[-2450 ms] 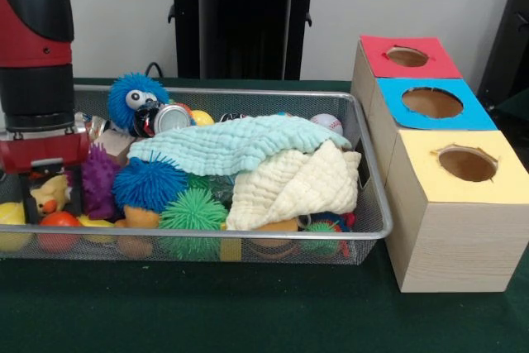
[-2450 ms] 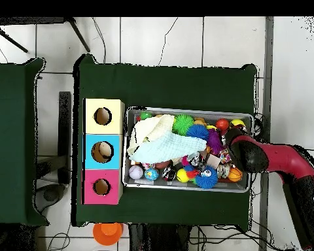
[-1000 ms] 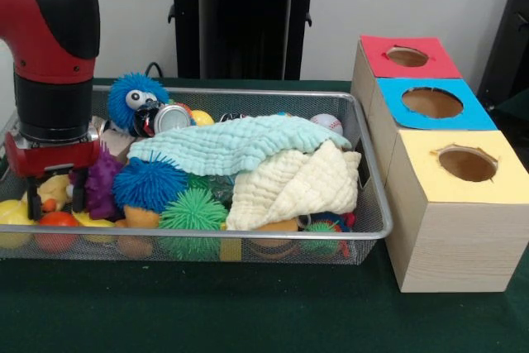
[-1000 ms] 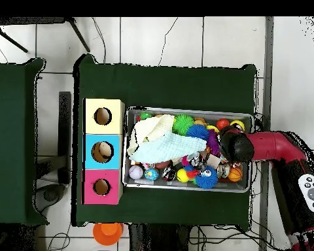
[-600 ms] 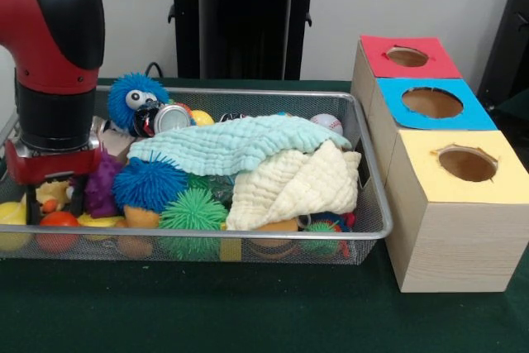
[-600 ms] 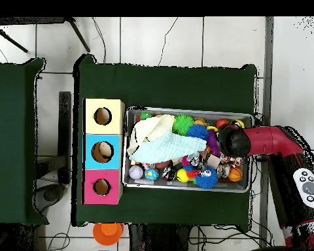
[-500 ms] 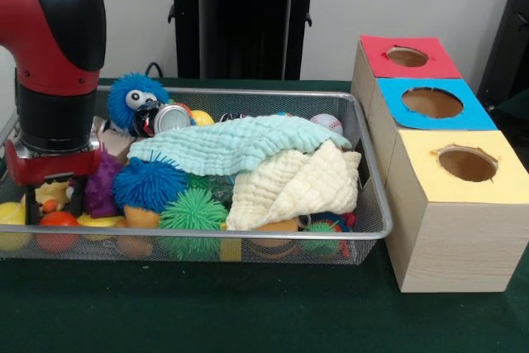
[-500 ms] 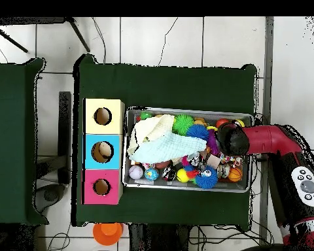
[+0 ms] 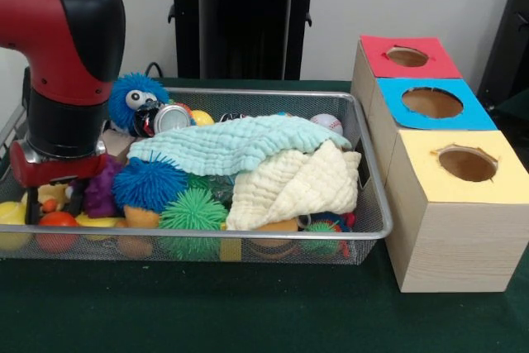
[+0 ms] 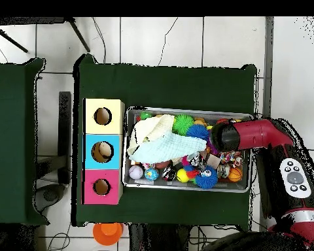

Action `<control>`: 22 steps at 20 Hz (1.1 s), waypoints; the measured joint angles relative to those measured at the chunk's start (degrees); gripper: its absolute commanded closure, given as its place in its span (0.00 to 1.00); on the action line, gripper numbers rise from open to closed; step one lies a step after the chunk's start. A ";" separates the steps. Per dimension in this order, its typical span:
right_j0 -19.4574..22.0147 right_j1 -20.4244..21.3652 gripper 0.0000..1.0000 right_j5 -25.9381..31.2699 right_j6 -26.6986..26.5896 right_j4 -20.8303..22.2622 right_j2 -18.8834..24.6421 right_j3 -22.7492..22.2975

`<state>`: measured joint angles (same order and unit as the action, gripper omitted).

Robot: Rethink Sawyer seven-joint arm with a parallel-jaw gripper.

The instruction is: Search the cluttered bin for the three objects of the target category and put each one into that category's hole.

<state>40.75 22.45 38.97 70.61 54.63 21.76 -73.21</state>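
Note:
The wire-mesh bin (image 9: 207,237) stands on the green table, crowded with toys and cloths; it also shows in the overhead view (image 10: 186,189). My gripper (image 9: 54,198) is down inside the bin's left end in the front view, below the red and black wrist (image 9: 62,134). A small yellow plush with an orange beak (image 9: 51,197) shows right at the gripper; I cannot tell whether it is held. In the overhead view the wrist (image 10: 224,137) covers the gripper over the bin's right part. A fuzzy blue toy with googly eyes shows at the back of the bin.
Three wooden boxes with holes stand beside the bin: red (image 9: 409,57), blue (image 9: 432,103), yellow (image 9: 467,163). A pale blue cloth (image 9: 227,142) and a cream cloth (image 9: 293,183) cover the bin's middle. A purple puffer (image 9: 101,188), a blue puffer (image 9: 149,183) and a green puffer (image 9: 193,212) lie near the gripper.
The arm has swung further in over the bin, rightward in the front view and leftward in the overhead view. The gripper stays low in the bin by the yellow plush.

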 measured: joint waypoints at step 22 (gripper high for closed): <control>-5.29 0.47 0.00 15.80 0.01 0.02 -8.50 2.00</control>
<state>35.46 22.92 54.76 70.63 54.65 13.25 -71.21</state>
